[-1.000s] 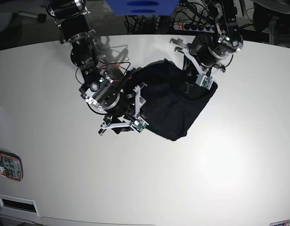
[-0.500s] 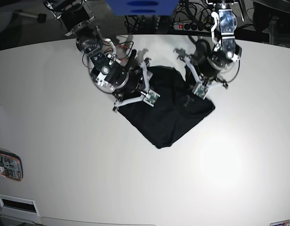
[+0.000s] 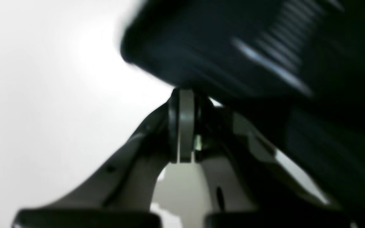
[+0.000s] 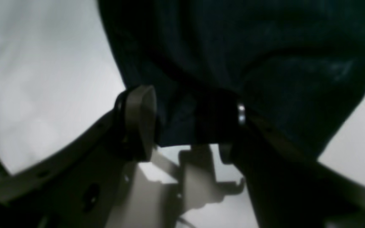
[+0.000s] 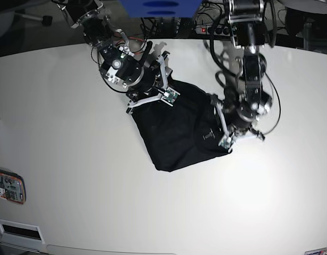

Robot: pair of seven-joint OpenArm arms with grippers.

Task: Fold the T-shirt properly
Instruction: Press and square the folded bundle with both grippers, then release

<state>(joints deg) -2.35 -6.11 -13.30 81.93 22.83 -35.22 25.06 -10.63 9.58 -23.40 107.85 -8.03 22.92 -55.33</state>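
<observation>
The T-shirt (image 5: pixel 177 130), a dark bundle at upper centre of the table (image 5: pixel 73 175), has slid lower. The right gripper (image 4: pixel 185 126) is part open over it; the left gripper (image 3: pixel 185 133), clamped tight, has swung down its right side, apparently dragging the fold over.

Both wrist views are dim, soft and smeared with motion blur; the left one streaks the dark mass above its claw (image 3: pixel 185 152). The base view is sharp, evenly lit, with pale glare on the worktop (image 5: pixel 248 175) below the claws.
</observation>
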